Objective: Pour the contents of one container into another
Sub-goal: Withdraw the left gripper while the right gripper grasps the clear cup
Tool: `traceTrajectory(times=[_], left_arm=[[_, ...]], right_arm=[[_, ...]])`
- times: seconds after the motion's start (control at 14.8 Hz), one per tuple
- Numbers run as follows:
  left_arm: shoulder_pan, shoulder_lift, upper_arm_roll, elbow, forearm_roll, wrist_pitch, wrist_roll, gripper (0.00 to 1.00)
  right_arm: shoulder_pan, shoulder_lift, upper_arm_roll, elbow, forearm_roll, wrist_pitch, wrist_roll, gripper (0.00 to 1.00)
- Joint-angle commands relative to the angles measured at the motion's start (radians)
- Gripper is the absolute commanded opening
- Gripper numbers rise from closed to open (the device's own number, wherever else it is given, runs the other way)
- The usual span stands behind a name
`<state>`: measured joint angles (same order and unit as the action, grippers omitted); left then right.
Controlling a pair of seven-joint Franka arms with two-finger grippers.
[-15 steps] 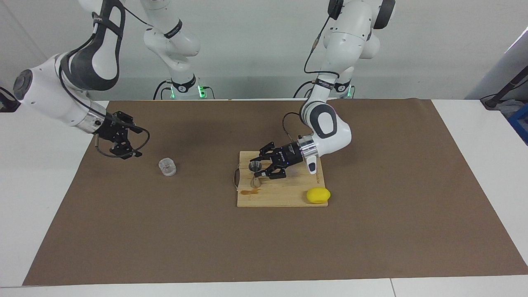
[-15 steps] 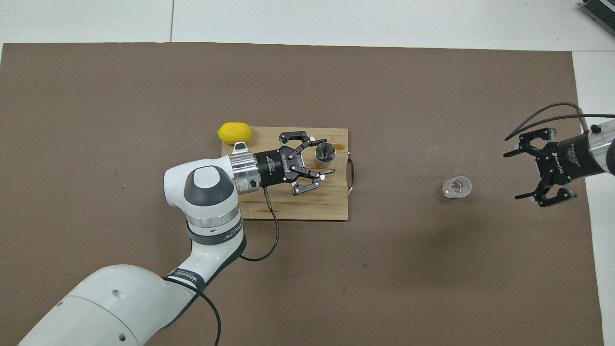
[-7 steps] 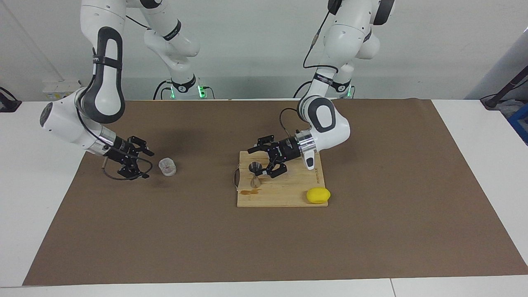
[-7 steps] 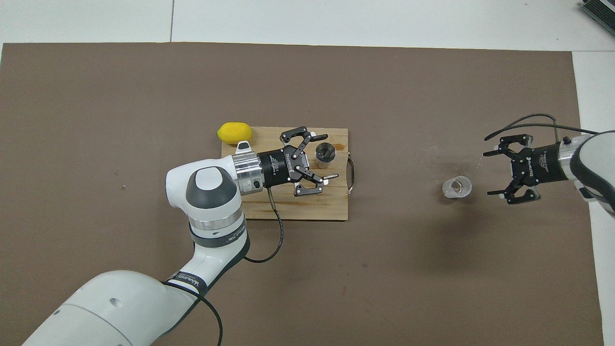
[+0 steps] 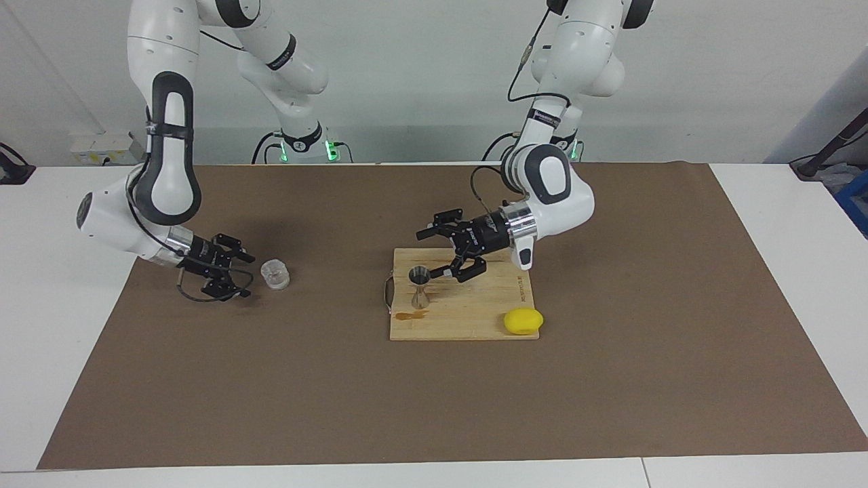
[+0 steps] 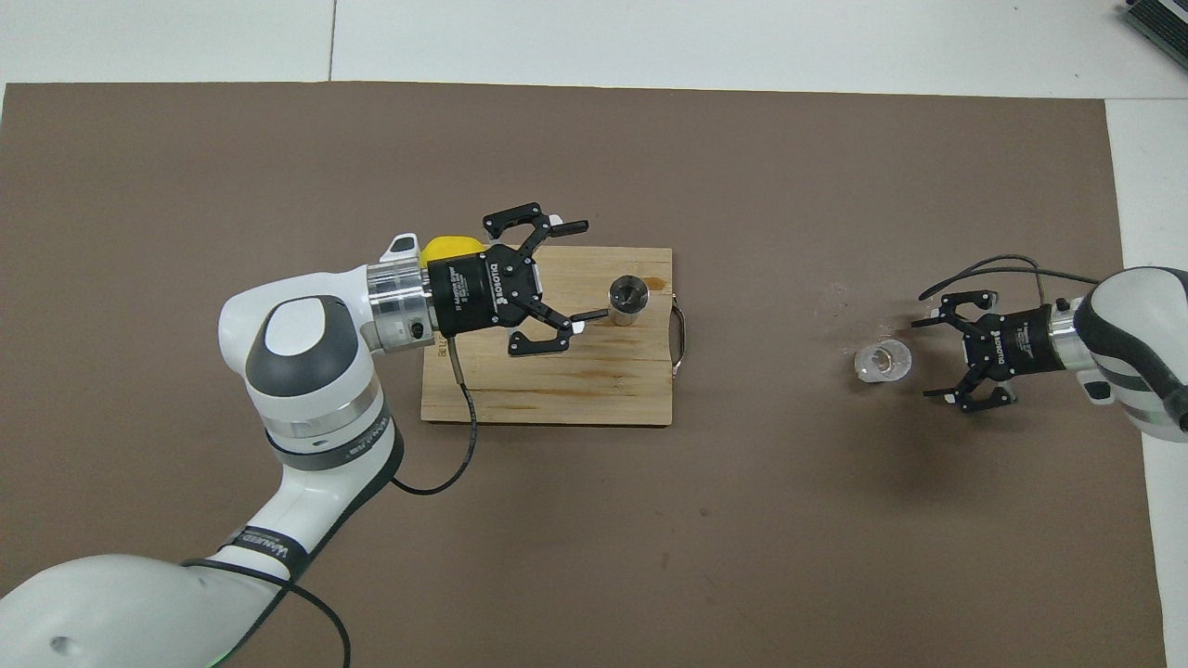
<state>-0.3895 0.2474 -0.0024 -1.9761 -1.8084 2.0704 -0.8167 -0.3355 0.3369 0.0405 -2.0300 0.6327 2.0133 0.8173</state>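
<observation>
The clear cup [image 5: 275, 274] stands upright on the brown mat toward the right arm's end of the table; it also shows in the overhead view [image 6: 883, 361]. My right gripper [image 5: 247, 276] [image 6: 926, 360] is open and low beside the cup, a little apart from it, its opening facing the cup. The steel jigger [image 5: 420, 288] [image 6: 627, 301] stands upright on the wooden cutting board [image 5: 468, 318] [image 6: 557, 390]. My left gripper [image 5: 441, 254] [image 6: 580, 271] is open and empty, raised over the board beside the jigger, not touching it.
A yellow lemon [image 5: 523, 320] lies at the board's corner toward the left arm's end, partly covered by the left wrist in the overhead view [image 6: 445, 249]. A small brown stain [image 5: 407, 316] marks the board by the jigger. The brown mat [image 5: 434, 407] covers the table.
My left gripper has drawn back from the jigger and risen, still open. My right gripper has come down and closer to the clear cup.
</observation>
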Motion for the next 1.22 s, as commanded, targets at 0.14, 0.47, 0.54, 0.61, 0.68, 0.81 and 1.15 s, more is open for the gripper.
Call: traceTrajectory(times=[0.14,0.47,0.54,0.61,0.68,0.81,1.15], left_arm=[[0.142,-0.065,0.004,-0.026,0.214,-0.170,-0.009,1.00],[0.268,-0.077,0.004,0.057,0.478,-0.324,0.001,1.00],[0.288,-0.077,0.004,0.081,0.545,-0.360,0.004,1.00],[0.310,-0.079,0.004,0.106,0.607,-0.400,0.005,1.00],[0.323,-0.077,0.005,0.130,0.662,-0.430,0.005,1.00],[0.353,-0.079,0.006,0.186,0.785,-0.499,0.013,1.00],[0.339,-0.076,-0.004,0.388,1.024,-0.595,0.037,1.00]], right_arm=[[0.003,-0.012,0.009,-0.047,0.107,0.024,-0.059,1.00],[0.024,-0.013,0.009,-0.073,0.113,0.022,-0.107,1.00],[0.030,-0.013,0.009,-0.076,0.136,0.022,-0.104,1.00],[0.035,-0.016,0.009,-0.085,0.159,0.027,-0.102,1.00],[0.039,-0.019,0.009,-0.098,0.166,0.044,-0.102,1.00],[0.044,-0.021,0.009,-0.111,0.182,0.054,-0.102,1.00],[0.044,-0.022,0.009,-0.111,0.182,0.054,-0.046,1.00]])
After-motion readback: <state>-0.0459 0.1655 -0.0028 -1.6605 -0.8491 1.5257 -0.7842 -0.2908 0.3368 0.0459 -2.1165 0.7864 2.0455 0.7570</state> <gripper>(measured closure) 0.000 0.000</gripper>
